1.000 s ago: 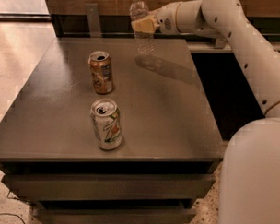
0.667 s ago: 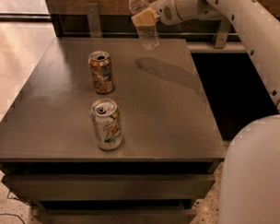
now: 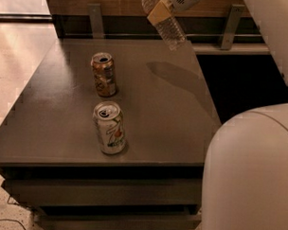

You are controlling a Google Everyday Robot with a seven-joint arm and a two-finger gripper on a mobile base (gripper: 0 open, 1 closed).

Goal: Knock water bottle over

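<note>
At the top edge, the white tool (image 3: 159,13) grips the small clear ribbed plastic water bottle (image 3: 171,32), tilted in the air above the far side of the dark grey worktop (image 3: 172,118), apart from two cans.

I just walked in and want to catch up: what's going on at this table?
The robot's gripper is clamped on the water bottle and holds it tilted in the air above the far edge of the grey table. The bottle's shadow falls on the tabletop below, and the bottle is not lying down yet. Nearer the camera, the orange-brown can and the white-and-green can stand upright, away from the gripper.
</note>
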